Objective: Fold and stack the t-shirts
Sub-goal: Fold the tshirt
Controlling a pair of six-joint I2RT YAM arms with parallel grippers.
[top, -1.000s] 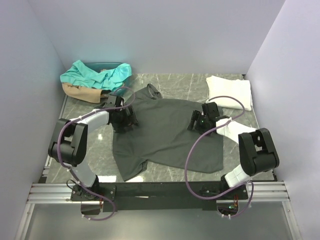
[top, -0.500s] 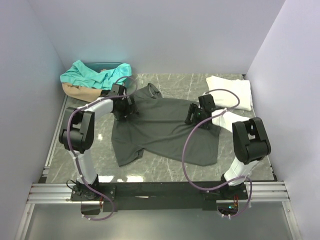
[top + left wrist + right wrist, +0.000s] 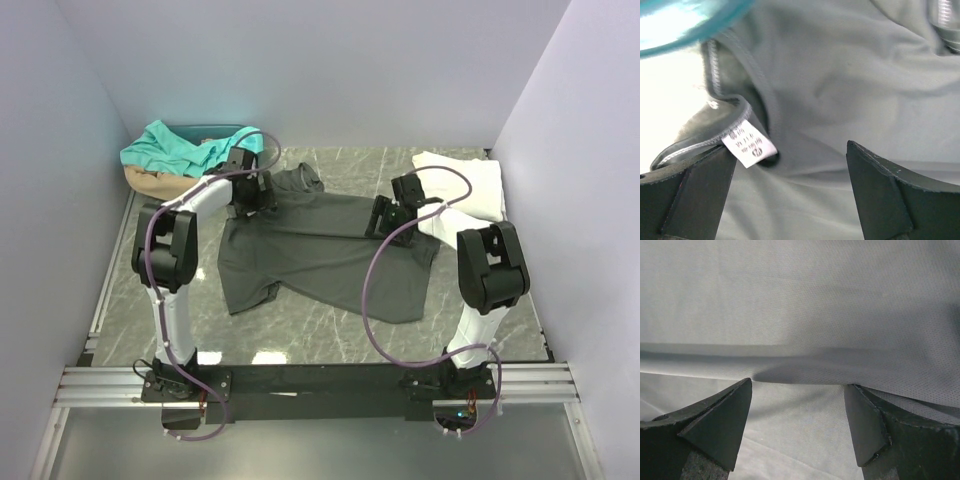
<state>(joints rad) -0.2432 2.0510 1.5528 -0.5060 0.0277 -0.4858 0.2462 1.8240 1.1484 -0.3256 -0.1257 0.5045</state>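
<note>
Marble table [image 3: 330,335]: grey shirt [image 3: 320,260] still unfolded

Left gripper [image 3: 252,196] and right gripper [image 3: 391,216] stand open over it, short of its far edge. A shallow pinch could catch only 1 layer, skewing the fold. White shirt [image 3: 468,186] lies beyond it, rightward.

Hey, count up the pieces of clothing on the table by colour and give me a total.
Dark grey t-shirt: 1
White t-shirt: 1
Teal garment: 1
Tan garment: 1
Total: 4
</note>
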